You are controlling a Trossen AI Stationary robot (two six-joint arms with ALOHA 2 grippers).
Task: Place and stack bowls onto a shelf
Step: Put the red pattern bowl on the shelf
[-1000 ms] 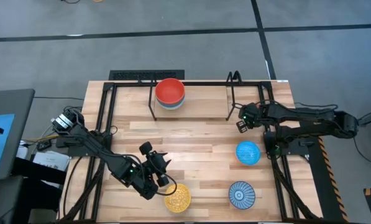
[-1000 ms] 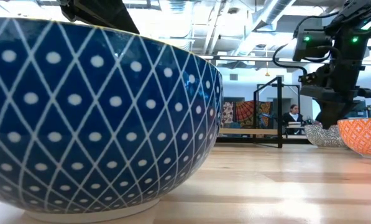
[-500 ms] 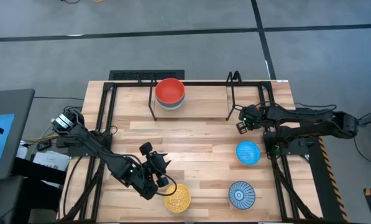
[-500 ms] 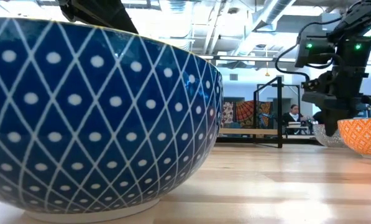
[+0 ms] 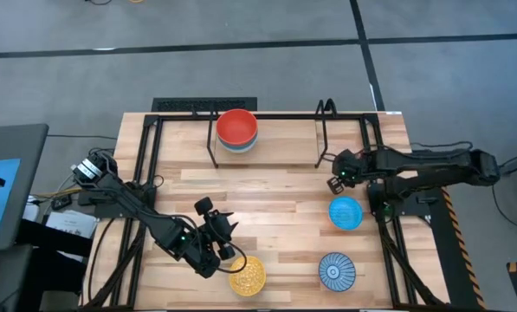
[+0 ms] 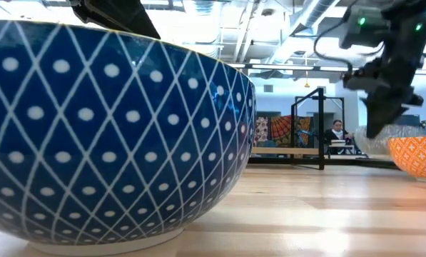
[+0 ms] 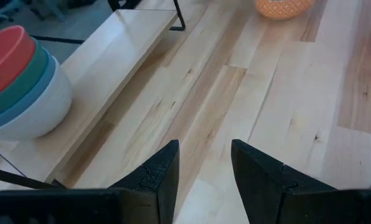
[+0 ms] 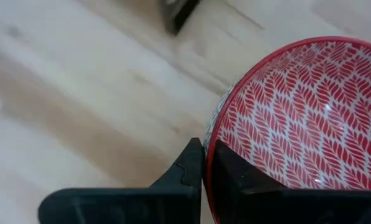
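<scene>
On the shelf [image 5: 275,130] stands a stack of bowls [image 5: 236,130] with a red one on top; it also shows in the left wrist view [image 7: 17,81]. My right gripper [image 5: 334,180] is at the table's right, shut on the red-pink patterned bowl [image 8: 297,118], which my arm hides from above. A plain blue bowl [image 5: 345,212], a blue-white patterned bowl [image 5: 336,270] and a yellow patterned bowl [image 5: 248,276] sit on the table. My left gripper [image 7: 204,180] hangs open over bare wood beside the yellow bowl. My right gripper pinches the red-pink patterned bowl's rim [image 8: 205,146], one finger [image 8: 188,165] on the outer wall and the other inside the bowl. The fingers come from above, slanting down. Whether the bowl's foot is off the table I cannot tell.
An orange patterned bowl [image 6: 416,157] stands on the table near the held bowl and shows beyond the shelf's end [image 7: 283,6]. The shelf's black wire uprights [image 5: 323,130] rise beside my right gripper. The yellow bowl's blue-white outside [image 6: 113,128] fills the low view. A person [image 6: 335,132] sits in the room behind.
My right gripper has shut on the red-pink patterned bowl's rim, then gone a little up and toward the table's near edge. The bowl's held side has come up with it.
</scene>
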